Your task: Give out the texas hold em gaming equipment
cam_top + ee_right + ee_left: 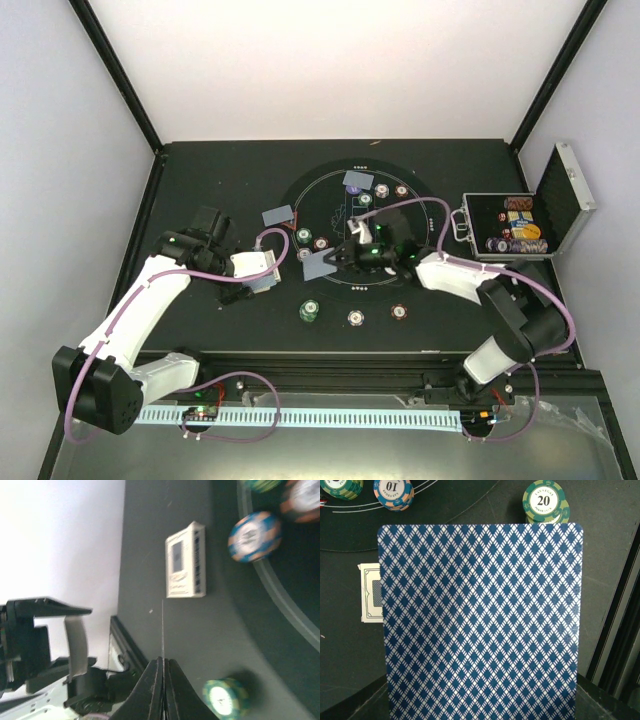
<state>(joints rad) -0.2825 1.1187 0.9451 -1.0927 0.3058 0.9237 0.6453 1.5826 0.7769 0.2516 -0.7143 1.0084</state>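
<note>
Card (162,630) pinched edge-on between the right claw (163,680) fingers

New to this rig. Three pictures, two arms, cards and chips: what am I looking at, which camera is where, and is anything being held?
Two robot arms are bolted at the near edge of a table. The top view looks down from above and behind them; each other picture comes from a camera on a wrist.

On the table lie a round black mat with poker chips and face-down cards; an open silver case of chips sits at the right.

The left gripper is partly open, gripping something wide with a blue card-back pattern, which fills its wrist view. The right gripper is shut on a card, seen edge-on as a thin line. A card box lies beyond it.
</note>
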